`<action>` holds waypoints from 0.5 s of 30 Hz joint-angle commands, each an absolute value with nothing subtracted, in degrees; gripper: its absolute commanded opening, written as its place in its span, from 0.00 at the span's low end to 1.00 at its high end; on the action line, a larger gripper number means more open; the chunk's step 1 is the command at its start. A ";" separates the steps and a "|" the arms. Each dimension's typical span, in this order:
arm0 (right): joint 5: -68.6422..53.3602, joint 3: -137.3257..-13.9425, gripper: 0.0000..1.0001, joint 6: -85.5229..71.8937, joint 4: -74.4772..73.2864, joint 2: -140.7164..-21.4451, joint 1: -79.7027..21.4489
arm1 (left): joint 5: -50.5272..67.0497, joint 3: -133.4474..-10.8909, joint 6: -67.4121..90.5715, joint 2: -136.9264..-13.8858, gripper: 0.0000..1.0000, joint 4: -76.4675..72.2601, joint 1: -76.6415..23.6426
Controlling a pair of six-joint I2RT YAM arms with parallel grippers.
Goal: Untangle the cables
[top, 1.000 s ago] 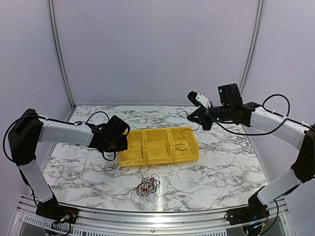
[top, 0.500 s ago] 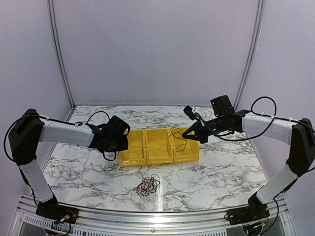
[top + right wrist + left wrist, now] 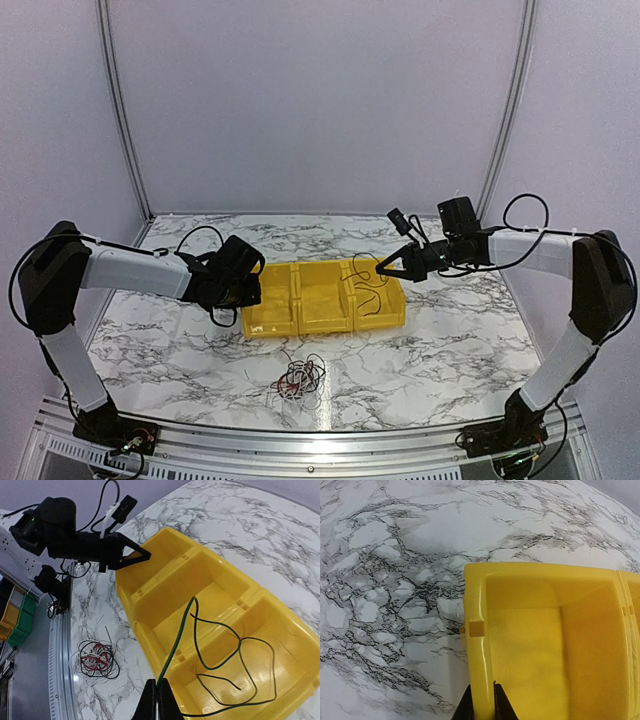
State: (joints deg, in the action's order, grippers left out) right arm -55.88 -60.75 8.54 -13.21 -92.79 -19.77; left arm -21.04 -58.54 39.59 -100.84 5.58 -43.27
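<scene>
- the left gripper (image 3: 250, 292) is clamping the left end wall of the yellow bin (image 3: 300, 325). in its wrist view i'm seeing the two black fingers (image 3: 466, 707), one on each side of that wall, narrowed right down onto the plastic.
- the bin is sitting on the marble table (image 3: 450, 340) with its long side running left to right, and it's split into three compartments side by side. the left wrist camera is looking down into the left one.
- the right gripper (image 3: 380, 268) is hovering above the rim of the bin's right compartment. its jaws are pinched fully together on a dark wire (image 3: 368, 298).
- in the right wrist view that wire (image 3: 239, 645) is rising from the closed fingertips and then dropping into the nearest compartment, where it's looping loosely. i'm not able to tell whether all of it is resting on the floor. it's reading black from above and dark green up close.
- the tangle of cables (image 3: 300, 378) is lying on the table just in front of the bin's long front wall, near the middle. it's a small knot of black, red and white strands, and it's sitting apart from both grippers.
- the right wrist view is also catching that tangle (image 3: 95, 659) on the marble beside the bin, with the left arm holding the bin's far end.
</scene>
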 commanded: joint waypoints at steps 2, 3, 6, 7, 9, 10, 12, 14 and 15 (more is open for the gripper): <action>-50.10 -60.15 0.00 7.09 -10.06 -93.33 -15.84 | -20.15 -56.83 38.77 -102.46 0.00 7.95 -43.07; -49.12 -59.75 0.00 7.49 -10.19 -93.35 -15.82 | -20.12 -56.93 38.78 -102.54 0.00 7.92 -43.07; -47.05 -58.99 0.00 7.50 -10.32 -93.19 -15.89 | -19.89 -57.33 38.76 -102.89 0.00 7.91 -43.07; -46.05 -59.04 0.00 7.55 -10.70 -93.27 -15.90 | -19.80 -57.43 38.65 -103.02 0.00 7.92 -43.07; -43.87 -59.19 0.00 7.78 -11.39 -93.53 -16.10 | -19.78 -57.56 38.66 -103.16 0.00 7.92 -43.07; -42.78 -59.34 0.00 8.07 -11.92 -93.77 -16.35 | -19.78 -57.61 38.59 -103.18 0.00 7.91 -43.07; -41.25 -59.76 0.00 9.01 -13.23 -94.56 -17.15 | -19.79 -57.66 38.52 -103.27 0.00 7.95 -43.06; -40.57 -60.42 0.00 10.31 -14.84 -95.62 -18.48 | -19.76 -57.57 38.50 -103.35 0.00 8.00 -43.07; -39.97 -60.79 0.00 11.04 -15.59 -96.09 -19.34 | -19.71 -57.57 38.45 -103.36 0.00 8.01 -43.07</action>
